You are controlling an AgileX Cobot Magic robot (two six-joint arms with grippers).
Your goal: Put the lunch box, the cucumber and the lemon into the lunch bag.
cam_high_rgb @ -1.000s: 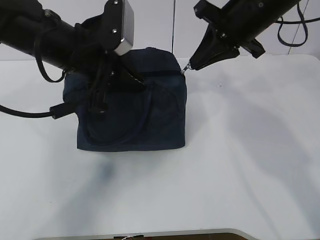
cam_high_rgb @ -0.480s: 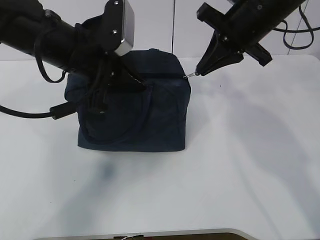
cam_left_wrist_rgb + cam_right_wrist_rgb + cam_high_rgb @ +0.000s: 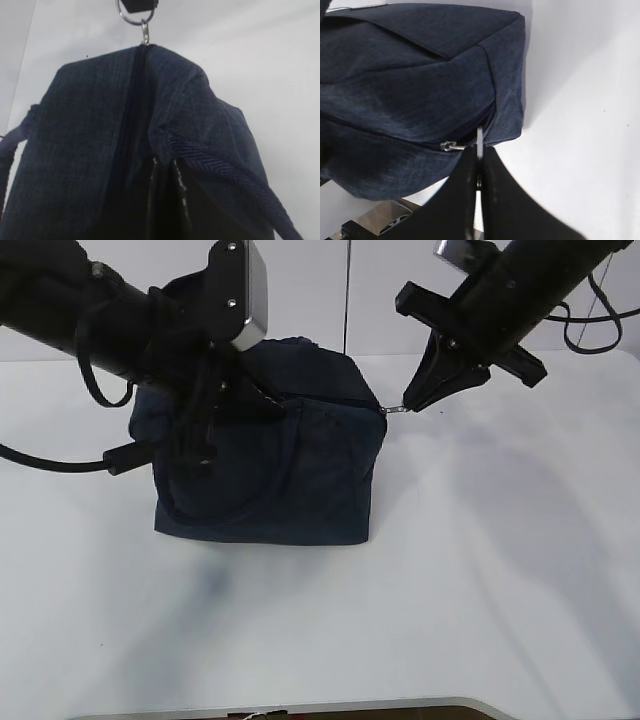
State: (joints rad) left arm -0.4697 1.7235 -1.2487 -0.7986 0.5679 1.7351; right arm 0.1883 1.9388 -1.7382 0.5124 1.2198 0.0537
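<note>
The dark navy lunch bag [image 3: 290, 470] stands on the white table, left of centre, its top zipper [image 3: 137, 90] drawn together along the length I can see. My right gripper [image 3: 408, 406] is shut on the silver ring pull [image 3: 395, 409] at the bag's upper right corner. In the right wrist view the ring pull [image 3: 479, 142] stands on edge between the shut fingertips of the right gripper [image 3: 479, 152], beside the slider [image 3: 449, 145]. My left gripper [image 3: 272, 403] is shut on fabric at the bag's top near a handle [image 3: 225, 170]. The lunch box, cucumber and lemon are out of view.
Bare white tabletop [image 3: 480, 570] spreads to the right of and in front of the bag. A black cable [image 3: 60, 465] trails from the left arm beside the bag. The table's front edge [image 3: 300, 708] runs along the bottom, and a pale wall stands behind.
My right gripper has moved right and slightly down with the ring pull, past the bag's upper right corner. The left gripper has kept its hold and place.
</note>
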